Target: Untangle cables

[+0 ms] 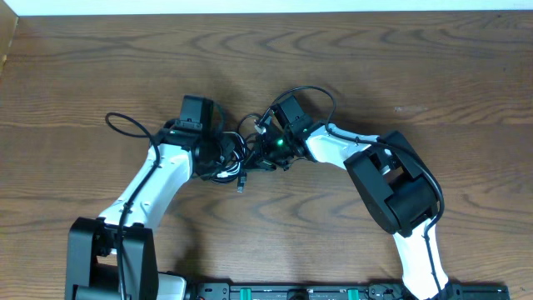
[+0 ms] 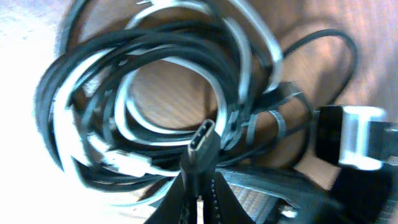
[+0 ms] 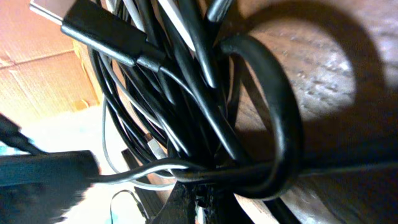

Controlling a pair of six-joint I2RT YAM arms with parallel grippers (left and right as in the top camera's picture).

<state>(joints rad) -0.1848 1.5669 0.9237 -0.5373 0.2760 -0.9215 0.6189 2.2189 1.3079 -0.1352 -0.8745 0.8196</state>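
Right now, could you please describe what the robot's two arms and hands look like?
The left arm and right arm have white links joined by black housings, with a black cable running along each. The right arm carries a bulky black block at its elbow and a green light near the wrist. The left hand and right hand have dark fingers tapering to a point.

A brown wood-grain table [image 1: 450,58] lies evenly lit, white strip [image 1: 250,6] behind.

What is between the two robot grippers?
The tangled cables, bunched between the left gripper and right gripper, both shut on them; the overhead view shows it.
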